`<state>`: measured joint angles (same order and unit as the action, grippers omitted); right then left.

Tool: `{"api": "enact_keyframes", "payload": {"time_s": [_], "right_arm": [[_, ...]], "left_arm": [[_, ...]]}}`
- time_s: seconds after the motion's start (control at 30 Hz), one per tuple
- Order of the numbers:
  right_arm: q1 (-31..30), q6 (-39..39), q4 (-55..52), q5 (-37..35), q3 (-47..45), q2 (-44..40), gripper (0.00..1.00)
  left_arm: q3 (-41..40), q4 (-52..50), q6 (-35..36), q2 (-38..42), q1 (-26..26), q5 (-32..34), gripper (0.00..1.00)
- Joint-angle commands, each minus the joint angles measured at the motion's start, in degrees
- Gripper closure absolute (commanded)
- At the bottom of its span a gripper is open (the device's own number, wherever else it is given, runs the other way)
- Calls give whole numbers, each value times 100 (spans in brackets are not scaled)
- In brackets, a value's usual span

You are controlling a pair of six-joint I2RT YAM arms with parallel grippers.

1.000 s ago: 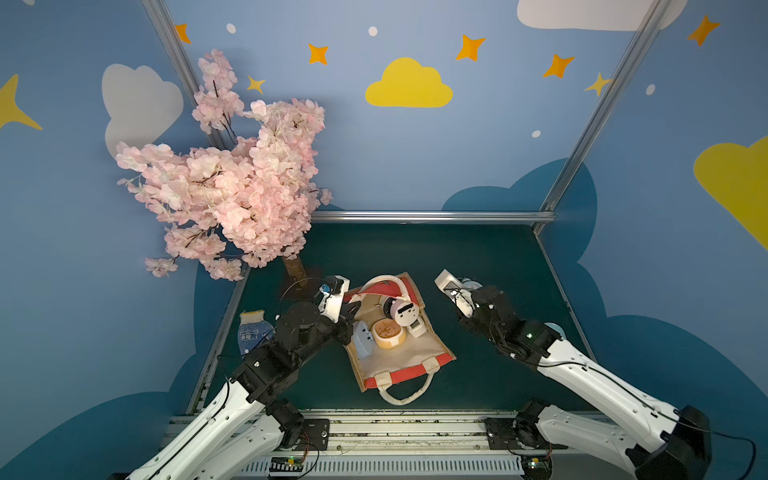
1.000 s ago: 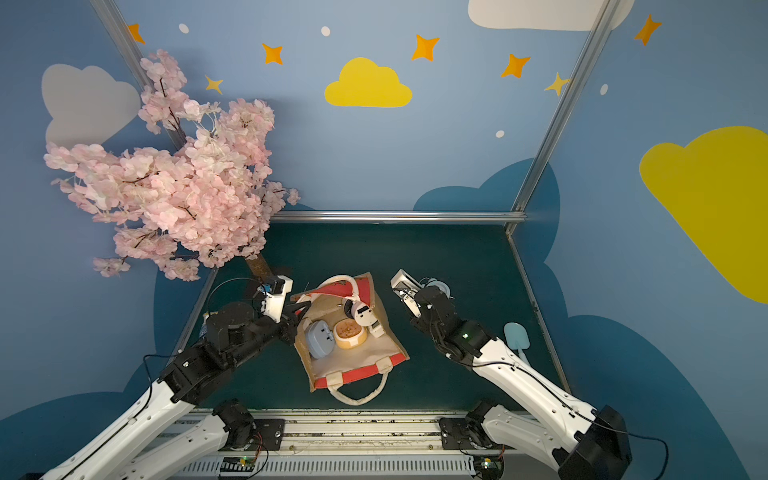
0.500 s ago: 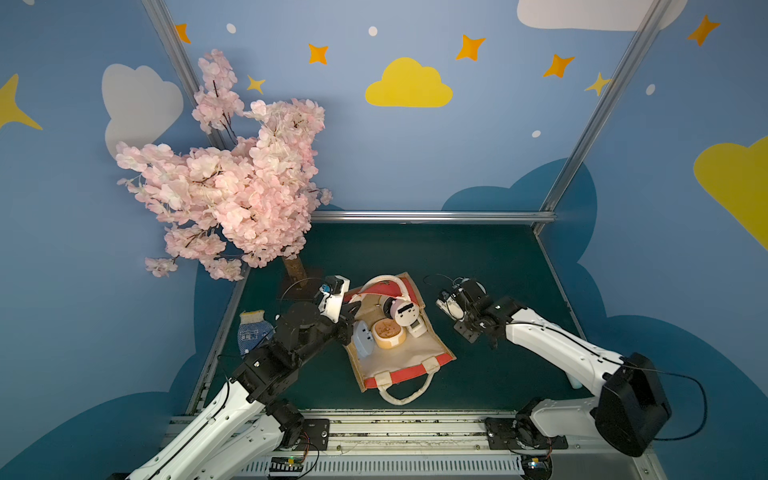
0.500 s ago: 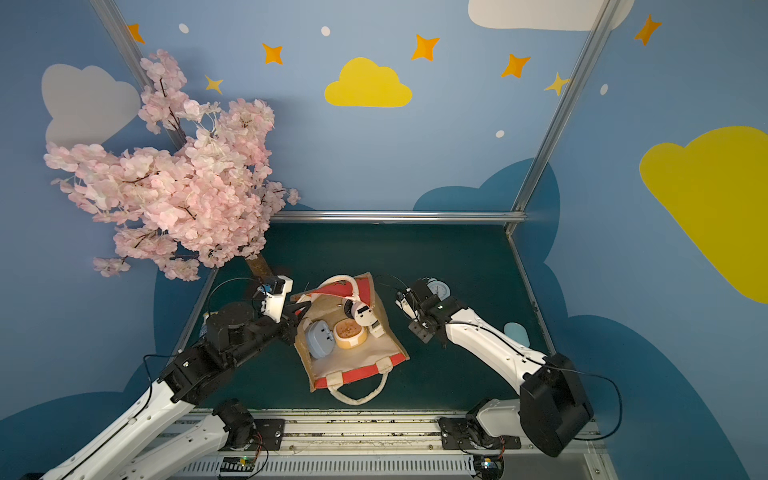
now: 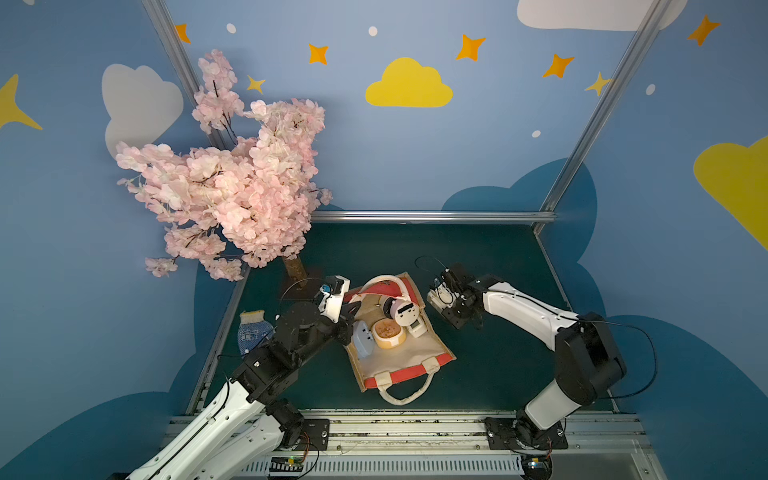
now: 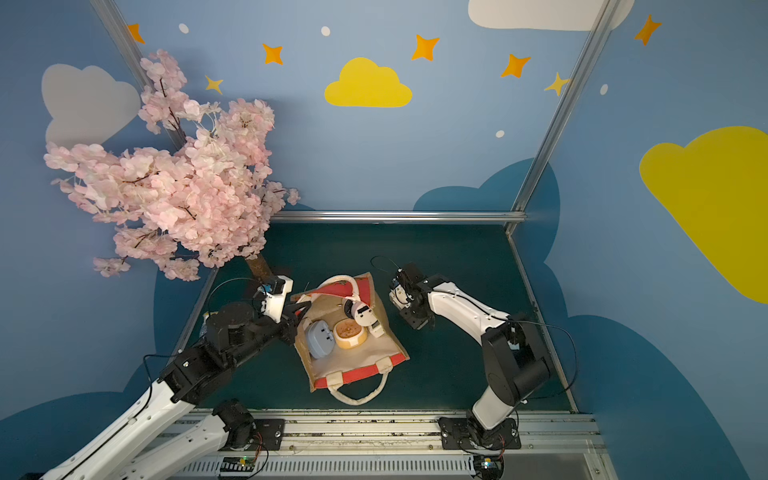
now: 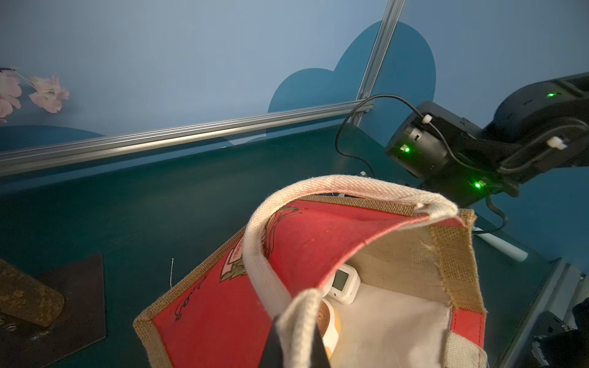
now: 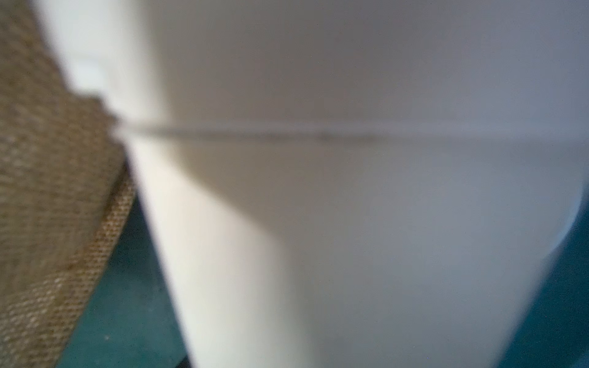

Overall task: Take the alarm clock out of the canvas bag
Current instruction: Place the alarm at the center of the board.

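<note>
canvas bag [image 5: 399,361]: sat mid-tabletop toward the front edge, mouth open.
left gripper [image 5: 352,311]: clamped on a cream handle [image 7: 255,242] at the bag's left rim.
right gripper [image 5: 453,318]: just beside the bag's right side; claw state couldn't tell.
alarm clock: couldn't tell where; unclear which item it is.

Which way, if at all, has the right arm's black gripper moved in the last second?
Yes. The black right gripper has moved down toward the table, staying outside the bag.
</note>
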<state>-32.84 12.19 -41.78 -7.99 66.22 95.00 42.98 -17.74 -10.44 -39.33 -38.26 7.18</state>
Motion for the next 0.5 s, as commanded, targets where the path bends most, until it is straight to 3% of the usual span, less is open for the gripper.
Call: {"api": "enact_keyframes", "payload": {"time_s": [0.0, 0.47], "right_arm": [[182, -135, -65, 487, 361, 333, 85], [454, -259, -728, 791, 1551, 1506, 80]], "left_arm": [[53, 298, 47, 40, 20, -126, 93], [7, 280, 58, 110, 20, -103, 93]]}}
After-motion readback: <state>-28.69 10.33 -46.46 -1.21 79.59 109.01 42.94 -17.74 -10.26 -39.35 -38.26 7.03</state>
